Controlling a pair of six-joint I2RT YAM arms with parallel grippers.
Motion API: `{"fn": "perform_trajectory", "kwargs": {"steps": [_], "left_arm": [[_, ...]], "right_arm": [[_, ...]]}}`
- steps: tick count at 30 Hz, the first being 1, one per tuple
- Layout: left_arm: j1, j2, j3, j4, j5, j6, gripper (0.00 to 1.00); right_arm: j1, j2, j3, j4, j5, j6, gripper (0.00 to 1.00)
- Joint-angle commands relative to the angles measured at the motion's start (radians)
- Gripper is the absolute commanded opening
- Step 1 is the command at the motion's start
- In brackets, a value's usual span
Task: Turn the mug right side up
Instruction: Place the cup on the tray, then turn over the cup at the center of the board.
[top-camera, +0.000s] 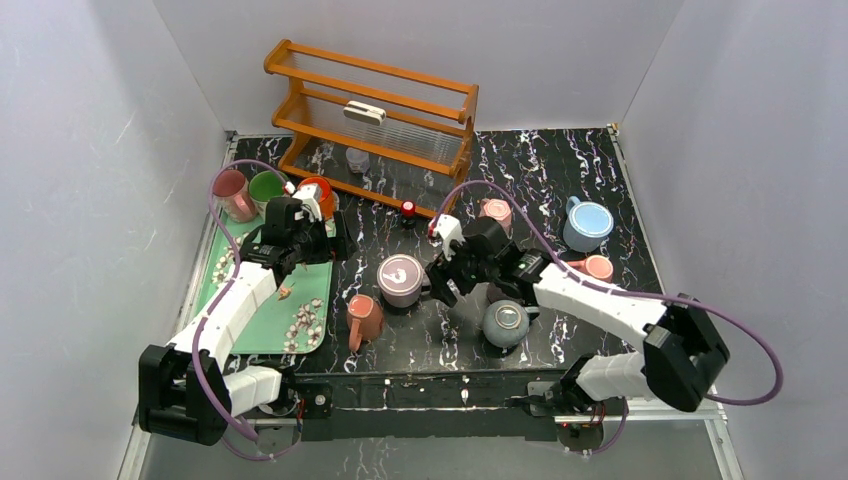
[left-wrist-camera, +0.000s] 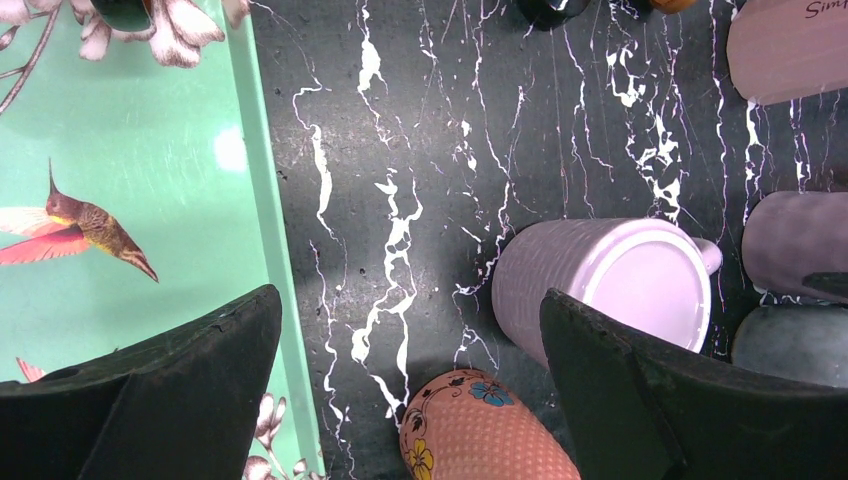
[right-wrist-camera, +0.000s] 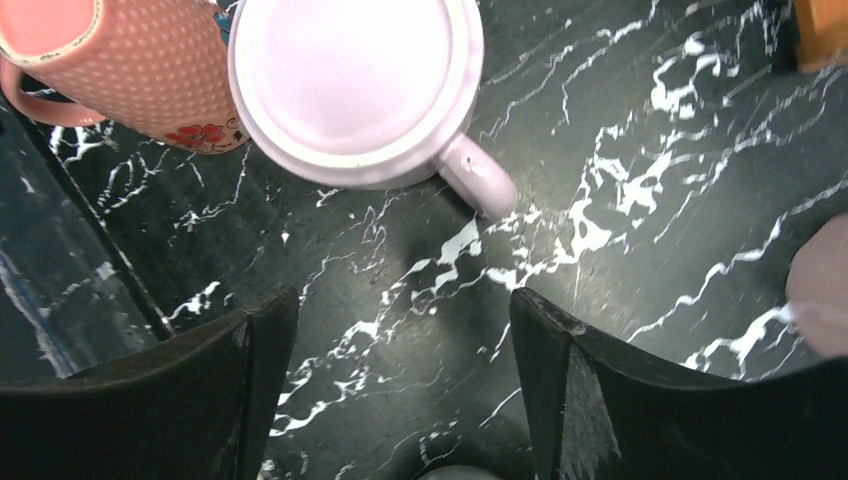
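A black marble-patterned table (top-camera: 560, 170) with white veins is enclosed by plain white walls, and a wooden rack (top-camera: 375, 120) is set at its far side. A green tray (top-camera: 300, 290) printed with flowers and a hummingbird is laid along the left edge.

The lilac mug (top-camera: 400, 281) (left-wrist-camera: 600, 280) (right-wrist-camera: 355, 90) is found upside down near the middle of the table, its flat base turned upward and its handle seen at the side. A salmon mug (top-camera: 364, 320) (left-wrist-camera: 480, 435) (right-wrist-camera: 120, 70) with a dotted, flowered surface is standing upside down just near and left of it.

The left gripper (top-camera: 325, 238) (left-wrist-camera: 410, 330) is held above the right rim of the tray, its fingers spread wide with nothing between them. The right gripper (top-camera: 440, 288) (right-wrist-camera: 400, 330) is positioned just right of the lilac mug, its fingers likewise parted and empty, over bare table.
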Motion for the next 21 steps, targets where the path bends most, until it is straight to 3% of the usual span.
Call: {"fn": "perform_trajectory", "kwargs": {"steps": [1, 5, 8, 11, 21], "left_arm": [[-0.004, -0.034, -0.001, -0.023, 0.017, 0.018, 0.98], [-0.004, -0.053, -0.009, -0.023, 0.009, 0.018, 0.98], [-0.004, -0.060, -0.006, -0.024, -0.001, 0.018, 0.98], [-0.004, -0.063, -0.006, -0.024, 0.004, 0.018, 0.98], [-0.004, -0.071, -0.010, -0.023, 0.015, 0.018, 0.98]], "right_arm": [[0.003, 0.071, 0.104, 0.058, -0.077, -0.264, 0.82], [0.001, 0.143, 0.163, -0.015, -0.118, -0.427, 0.72], [-0.002, 0.233, 0.264, -0.161, -0.091, -0.526, 0.63], [-0.007, 0.298, 0.336, -0.233, -0.100, -0.601, 0.62], [-0.009, 0.387, 0.327, -0.199, -0.195, -0.706, 0.62]]}}
